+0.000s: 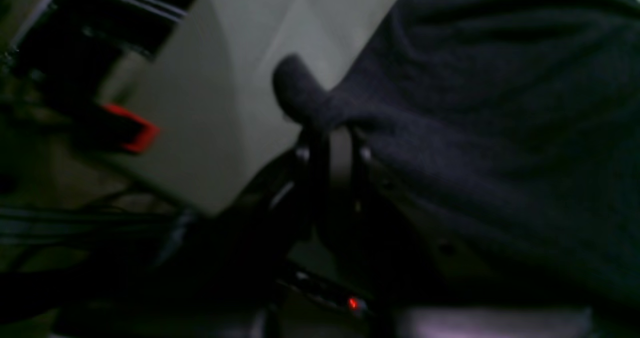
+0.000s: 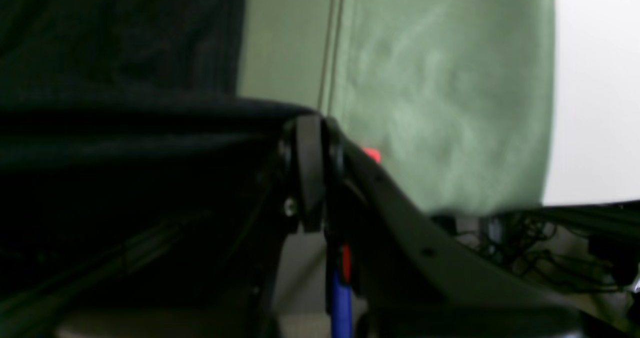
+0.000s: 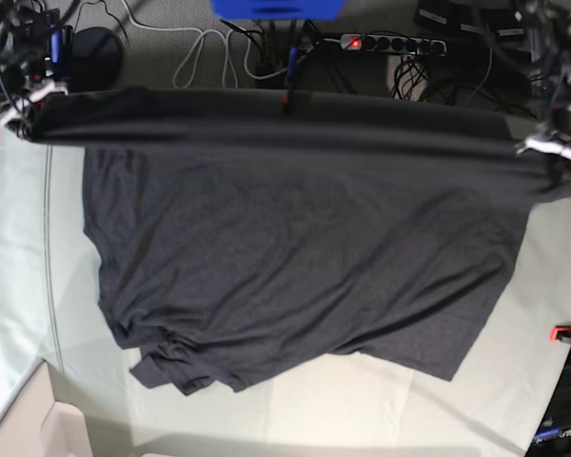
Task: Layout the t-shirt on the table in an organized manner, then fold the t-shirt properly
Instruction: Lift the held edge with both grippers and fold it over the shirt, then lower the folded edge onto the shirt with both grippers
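Fingers (image 1: 320, 142) of both grippers pinch the t-shirt (image 3: 295, 257) (plain black side), stretched across the frame's top, hanging toward the table (image 3: 514, 381).

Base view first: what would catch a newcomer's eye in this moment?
The black t-shirt dominates, stretched taut along its far edge between both arms and draping down over the pale green table, its near edge bunched into folds at the lower left. The left hand pinches one corner of the cloth at that view's right, the right hand the other at its left.
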You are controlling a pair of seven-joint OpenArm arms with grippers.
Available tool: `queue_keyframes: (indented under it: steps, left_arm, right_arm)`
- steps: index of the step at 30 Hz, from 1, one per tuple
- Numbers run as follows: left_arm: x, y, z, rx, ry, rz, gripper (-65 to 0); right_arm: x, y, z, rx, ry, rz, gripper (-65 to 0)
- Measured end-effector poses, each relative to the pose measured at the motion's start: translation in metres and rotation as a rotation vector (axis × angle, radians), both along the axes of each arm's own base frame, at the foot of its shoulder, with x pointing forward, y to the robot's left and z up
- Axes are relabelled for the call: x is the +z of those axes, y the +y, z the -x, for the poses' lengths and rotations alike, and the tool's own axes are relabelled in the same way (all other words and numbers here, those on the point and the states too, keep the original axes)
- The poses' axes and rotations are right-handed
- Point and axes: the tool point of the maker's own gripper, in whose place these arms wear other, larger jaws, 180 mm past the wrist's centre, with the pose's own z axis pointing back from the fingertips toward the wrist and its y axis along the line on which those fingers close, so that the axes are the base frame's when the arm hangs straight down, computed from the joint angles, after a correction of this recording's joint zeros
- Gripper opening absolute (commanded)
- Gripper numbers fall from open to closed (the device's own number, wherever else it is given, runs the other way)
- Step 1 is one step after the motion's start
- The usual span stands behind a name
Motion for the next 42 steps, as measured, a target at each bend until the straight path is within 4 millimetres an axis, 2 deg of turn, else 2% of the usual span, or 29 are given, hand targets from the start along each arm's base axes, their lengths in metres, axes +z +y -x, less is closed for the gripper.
queue_keyframes:
  steps: [4, 7, 11, 15, 19, 23, 27, 30, 34, 39, 42]
  left_arm:
    - [-0.012, -0.002, -0.008, 0.013, 0.000, 0.041, -64.8]
    - [-0.017, -0.002, -0.014, 0.022, -0.003, 0.063, -64.8]
    - [-0.014, -0.001, -0.031, 0.028, -0.038, 0.082, -64.8]
    - [-0.012, -0.002, -0.053, 0.036, -0.072, 0.109, -64.8]
    - [-0.009, 0.000, -0.068, 0.037, -0.096, 0.123, -64.8]
    - [-0.023, -0.001, -0.073, 0.047, -0.074, 0.166, -64.8]
    - [-0.030, 0.006, -0.077, 0.057, -0.062, 0.181, -64.7]
    - [-0.033, 0.007, -0.081, 0.053, -0.056, 0.189, -64.6]
    - [-0.037, -0.004, -0.094, -0.011, -0.031, 0.179, -64.6]
    - [-0.043, -0.016, -0.109, -0.038, -0.025, 0.210, -64.5]
    - [-0.049, -0.014, -0.111, -0.032, -0.010, 0.227, -64.3]
  right_arm:
    - [-0.010, -0.001, -0.005, -0.019, 0.009, -0.027, -65.0]
    - [-0.010, -0.001, -0.020, -0.026, -0.024, -0.044, -65.0]
    - [-0.008, -0.001, -0.036, -0.031, -0.058, -0.056, -65.0]
    - [-0.018, 0.001, -0.047, -0.053, -0.064, -0.099, -65.0]
    - [-0.019, -0.003, -0.062, -0.059, -0.086, -0.120, -65.0]
    - [-0.026, -0.002, -0.071, -0.069, -0.085, -0.146, -65.0]
    - [-0.018, -0.004, -0.085, -0.066, -0.119, -0.145, -65.0]
    - [-0.015, 0.007, -0.098, -0.018, -0.125, -0.147, -65.0]
    - [-0.013, 0.014, -0.111, 0.024, -0.132, -0.145, -65.0]
    - [-0.033, 0.020, -0.110, 0.017, -0.091, -0.197, -65.0]
    - [-0.037, 0.013, -0.108, 0.016, -0.070, -0.193, -65.0]
